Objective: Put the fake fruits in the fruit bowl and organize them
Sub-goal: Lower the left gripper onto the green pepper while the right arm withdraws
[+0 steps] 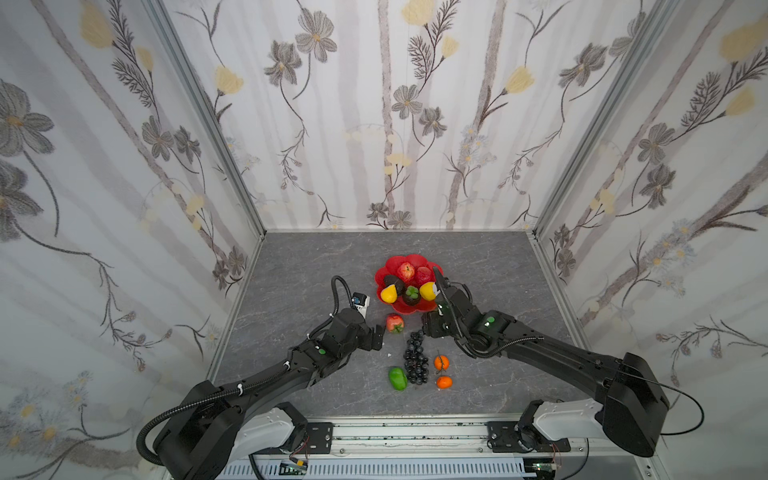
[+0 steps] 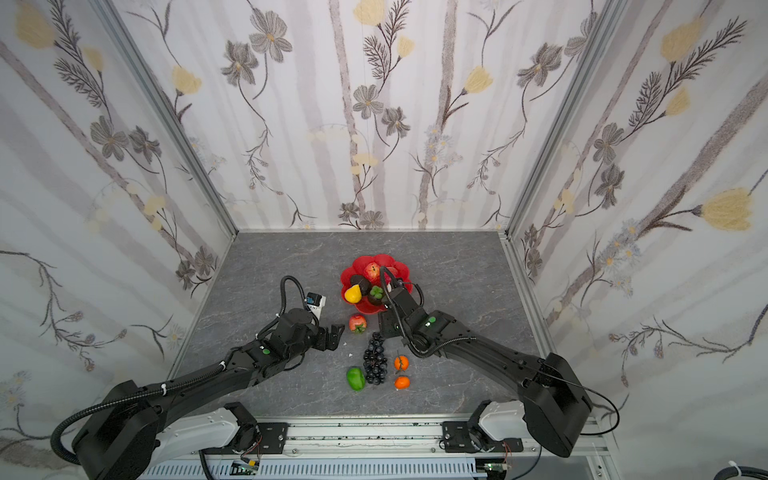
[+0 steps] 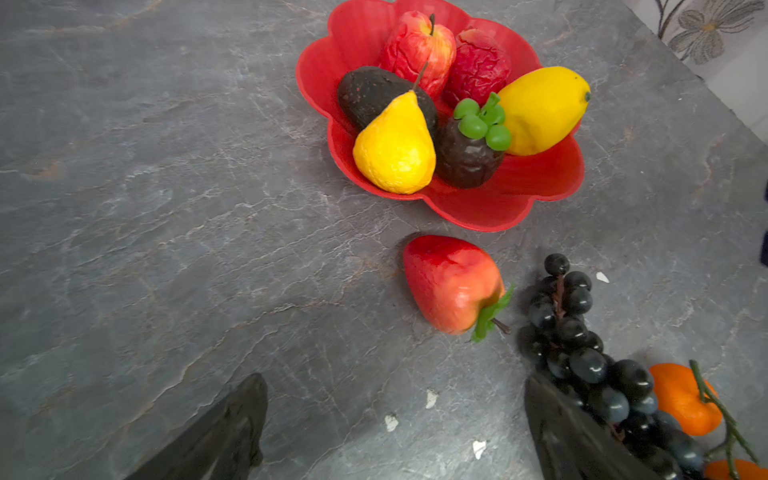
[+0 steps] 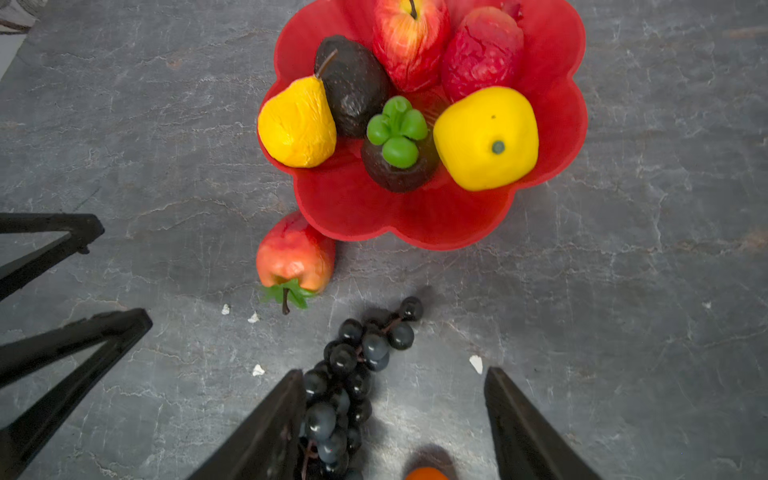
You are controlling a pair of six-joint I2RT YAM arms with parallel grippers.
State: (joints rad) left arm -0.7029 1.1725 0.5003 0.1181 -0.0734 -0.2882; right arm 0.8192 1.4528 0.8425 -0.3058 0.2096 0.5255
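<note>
**Six fruits in bowl, five pieces on desk, both end effectors open**

Fruit bowl point(image 1: 390, 264) sits mid-desk point(image 1: 316, 266).

In the bowl, clock positions as in both top views:
- red apple point(image 1: 406, 271) at 12
- wrinkled dark-red fruit point(image 1: 424, 274) at 1
- lemon point(image 1: 428, 291) at 4
- mangosteen point(image 1: 411, 294) at 6
- yellow pear point(image 1: 389, 294) at 8
- avocado point(image 1: 394, 282) at 10

On the desk:
- red-orange fruit point(image 1: 395, 323) with a green calyx lies on its side just off the rim at 7
- black grape bunch point(image 1: 416, 359) is further out at 6
- green fruit point(image 1: 397, 378) is at 8 of the bunch's near end
- far tangerine point(image 1: 441, 363) is at 3 of the bunch
- near tangerine point(image 1: 444, 382) is at 4 of the bunch

Left end effector point(image 1: 376, 336): jaws wide, empty, near the red-orange fruit at its 9, not touching.

Right end effector point(image 4: 395, 372): jaws apart over the bunch's stem end. One finger is against the grapes, contact unclear, and nothing is clamped.
</note>
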